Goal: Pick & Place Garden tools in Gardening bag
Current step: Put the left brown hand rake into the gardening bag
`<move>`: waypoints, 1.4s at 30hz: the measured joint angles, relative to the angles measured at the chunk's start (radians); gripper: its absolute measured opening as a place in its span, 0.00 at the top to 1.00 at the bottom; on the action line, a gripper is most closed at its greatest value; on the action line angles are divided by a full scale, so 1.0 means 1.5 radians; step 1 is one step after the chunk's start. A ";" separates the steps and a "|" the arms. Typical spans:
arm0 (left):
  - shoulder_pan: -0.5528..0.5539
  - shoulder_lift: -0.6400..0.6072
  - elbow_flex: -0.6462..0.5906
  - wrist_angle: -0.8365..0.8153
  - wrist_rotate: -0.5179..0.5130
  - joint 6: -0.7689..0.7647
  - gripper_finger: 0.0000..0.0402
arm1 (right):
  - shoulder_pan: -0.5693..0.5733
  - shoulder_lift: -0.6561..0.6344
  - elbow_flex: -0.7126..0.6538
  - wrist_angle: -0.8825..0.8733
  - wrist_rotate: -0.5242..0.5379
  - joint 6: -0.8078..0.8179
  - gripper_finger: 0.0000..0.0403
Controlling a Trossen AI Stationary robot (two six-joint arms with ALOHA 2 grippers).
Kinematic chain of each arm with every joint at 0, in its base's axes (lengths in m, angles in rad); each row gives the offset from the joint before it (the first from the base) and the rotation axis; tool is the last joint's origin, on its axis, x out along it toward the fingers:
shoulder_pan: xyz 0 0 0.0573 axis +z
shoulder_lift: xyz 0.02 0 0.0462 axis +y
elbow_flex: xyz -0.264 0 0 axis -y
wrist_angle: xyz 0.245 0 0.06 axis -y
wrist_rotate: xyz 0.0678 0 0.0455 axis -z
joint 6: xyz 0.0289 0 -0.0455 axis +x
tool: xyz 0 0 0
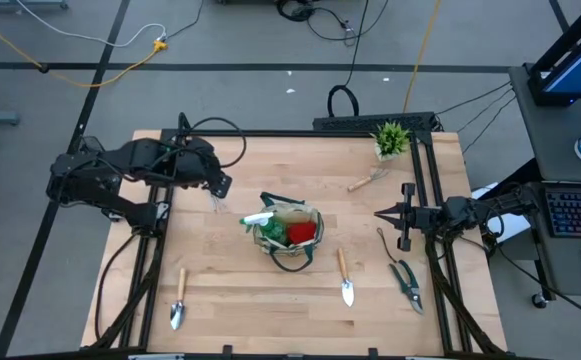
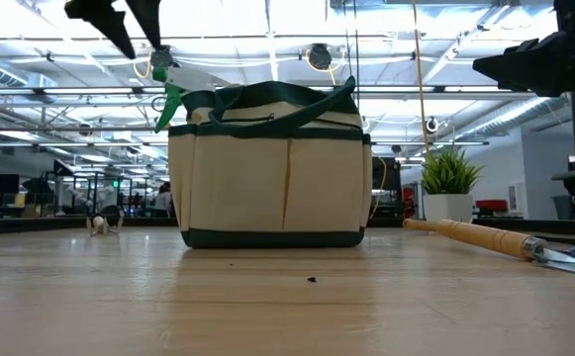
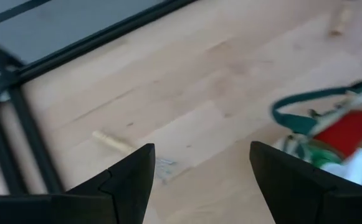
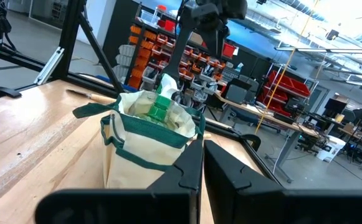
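The round canvas gardening bag (image 1: 288, 238) (tan cloth, dark green trim) sits mid-bench (image 1: 230, 290), with a red glove (image 1: 302, 232) and green spray bottle (image 1: 260, 220) inside. Two wooden-handled steel trowels (image 1: 345, 278) and pruning shears (image 1: 405, 280) lie nearer the front edge. The left hand (image 1: 214, 200) hovers just left of the bag, fingers spread, empty; the right hand (image 1: 380, 213) waits, pinched closed.

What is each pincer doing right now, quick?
Left pincer: open, holding nothing, above the table beside the bag.
Right pincer: closed, holding nothing, at the table's right edge.
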 joint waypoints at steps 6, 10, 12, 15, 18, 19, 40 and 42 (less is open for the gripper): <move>0.033 -0.001 0.000 -0.051 -0.018 -0.055 0.33 | 0.000 0.000 0.000 0.000 0.000 0.000 0.98; 0.063 -0.001 0.000 -0.070 -0.020 -0.080 0.33 | 0.000 0.000 0.000 0.000 0.000 0.000 0.98; 0.076 -0.001 0.000 -0.080 -0.020 -0.084 0.33 | 0.000 0.000 0.000 0.000 0.000 0.000 0.98; 0.097 -0.001 0.000 -0.091 -0.020 -0.081 0.33 | 0.000 0.000 0.000 0.000 0.000 0.000 0.98; 0.117 -0.001 0.000 -0.107 -0.020 -0.089 0.33 | 0.000 0.000 0.000 0.000 0.000 0.000 0.98; 0.123 -0.001 0.000 -0.111 -0.018 -0.092 0.33 | 0.000 0.000 0.000 0.000 0.000 0.000 0.98; 0.227 -0.001 -0.158 0.006 0.016 -0.130 0.33 | 0.000 0.000 0.000 0.000 0.000 0.000 0.98; 0.244 0.000 -0.195 0.049 0.028 -0.130 0.33 | 0.000 0.000 0.000 0.000 0.000 0.000 0.98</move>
